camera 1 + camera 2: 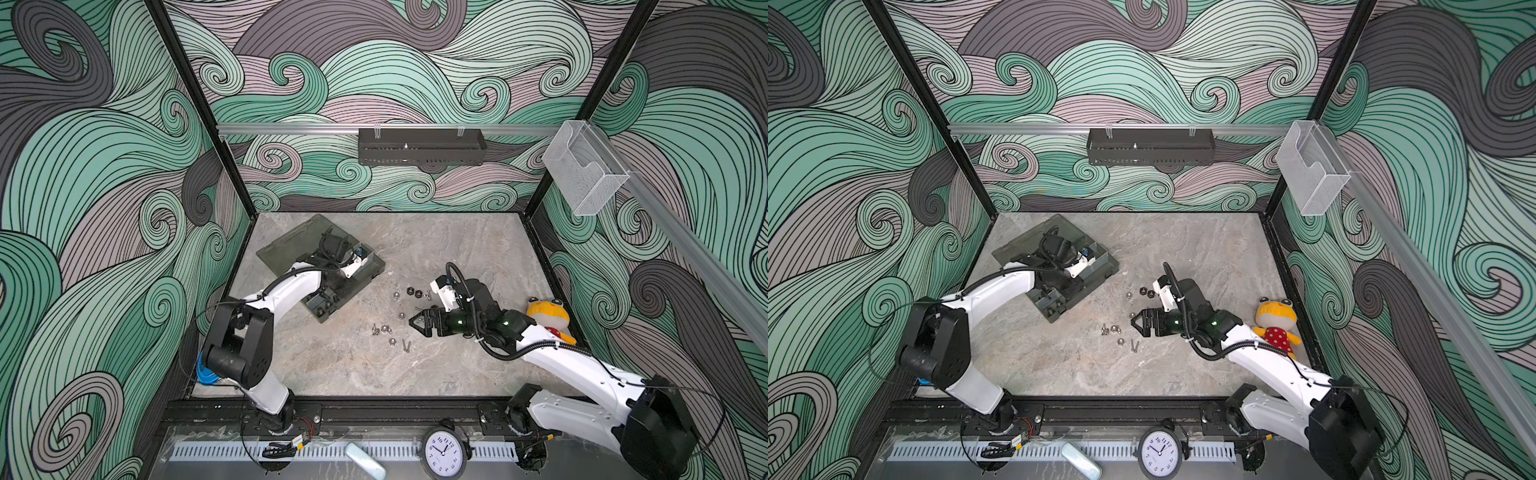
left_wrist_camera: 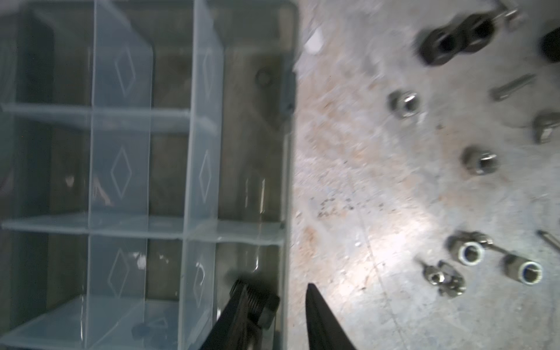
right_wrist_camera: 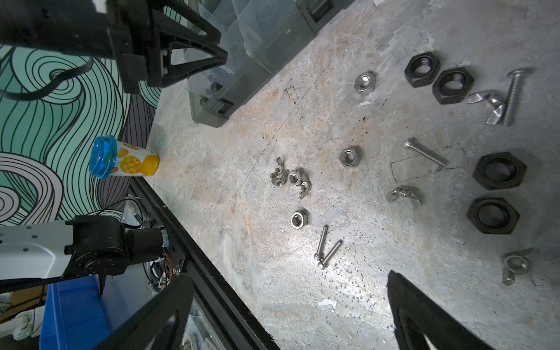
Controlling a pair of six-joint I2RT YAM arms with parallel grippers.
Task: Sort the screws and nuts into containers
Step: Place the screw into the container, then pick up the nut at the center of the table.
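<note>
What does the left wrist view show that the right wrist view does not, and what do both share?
Only the left wrist view looks down into the containers, showing their pale dividers, and shows a black screw against one finger of the left pincer, whose jaws stand apart. Only the right wrist view shows the blue-lidded tub and the wave-patterned wall. Both show the marble table, the left pincer, two touching black nuts and small silver nuts.
</note>
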